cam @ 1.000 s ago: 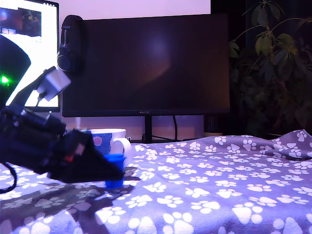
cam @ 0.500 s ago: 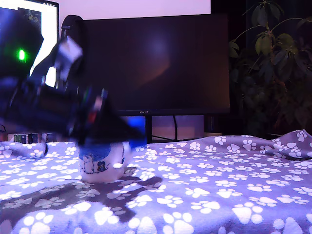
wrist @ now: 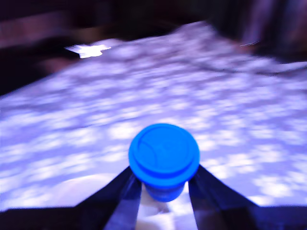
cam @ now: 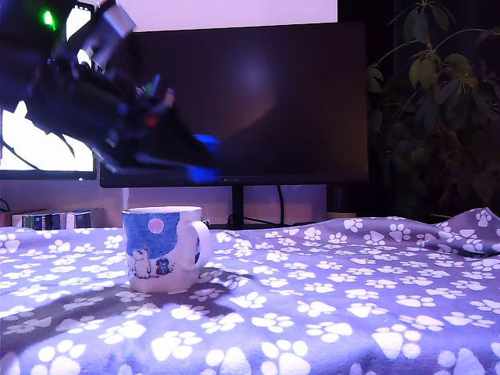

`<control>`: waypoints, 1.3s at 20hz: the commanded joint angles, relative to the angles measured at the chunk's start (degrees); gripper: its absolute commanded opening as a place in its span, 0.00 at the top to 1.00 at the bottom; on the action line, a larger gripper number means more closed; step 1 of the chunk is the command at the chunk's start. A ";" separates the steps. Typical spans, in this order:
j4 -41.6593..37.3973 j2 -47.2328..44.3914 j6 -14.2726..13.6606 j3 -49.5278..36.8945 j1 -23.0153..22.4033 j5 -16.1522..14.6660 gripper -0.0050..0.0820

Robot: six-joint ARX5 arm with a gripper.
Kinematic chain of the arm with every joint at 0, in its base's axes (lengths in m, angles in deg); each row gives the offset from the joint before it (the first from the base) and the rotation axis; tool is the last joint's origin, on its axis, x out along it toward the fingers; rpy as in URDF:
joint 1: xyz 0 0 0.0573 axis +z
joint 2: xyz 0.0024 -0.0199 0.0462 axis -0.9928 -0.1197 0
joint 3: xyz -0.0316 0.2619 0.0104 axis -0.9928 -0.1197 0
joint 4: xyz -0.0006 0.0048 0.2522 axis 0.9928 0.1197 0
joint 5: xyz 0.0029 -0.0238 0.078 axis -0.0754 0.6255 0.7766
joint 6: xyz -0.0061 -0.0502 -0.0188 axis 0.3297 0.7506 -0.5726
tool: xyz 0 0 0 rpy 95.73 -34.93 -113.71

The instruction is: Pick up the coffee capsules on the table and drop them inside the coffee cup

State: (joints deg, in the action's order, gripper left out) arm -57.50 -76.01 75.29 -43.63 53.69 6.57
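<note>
My gripper (cam: 201, 170) hangs in the air above the coffee cup (cam: 162, 248), shut on the blue coffee capsule (cam: 205, 148), which shows as a blurred blue patch at the fingertips. In the wrist view the blue capsule (wrist: 164, 160) sits between my two dark fingers (wrist: 125, 196), its round flanged face toward the camera. The white cup with its blue picture band, pink circle and bear figures stands upright on the paw-print table (cam: 336, 305), handle toward the exterior view's right. A cream-white capsule is not visible in either view.
A large dark monitor (cam: 234, 101) on a stand rises behind the table. A second lit screen (cam: 43, 148) is at the exterior view's left. A leafy plant (cam: 437, 109) stands at the right. The cloth (cam: 469, 230) bunches up at the far right.
My arm rose from table level beside the cup to well above it, carrying the blue capsule up. The cup, hidden behind the arm before, now stands in full view.
</note>
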 commanded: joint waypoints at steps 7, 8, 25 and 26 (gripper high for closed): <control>14.27 0.59 -1.66 4.15 0.61 7.06 0.72; 15.56 0.59 -1.64 4.44 0.61 7.43 0.72; 30.56 -8.11 -0.85 15.26 1.20 8.09 0.72; 30.91 -8.11 -0.87 15.26 1.20 8.09 0.72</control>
State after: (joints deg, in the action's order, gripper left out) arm -26.42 -83.42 74.27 -28.38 54.78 14.70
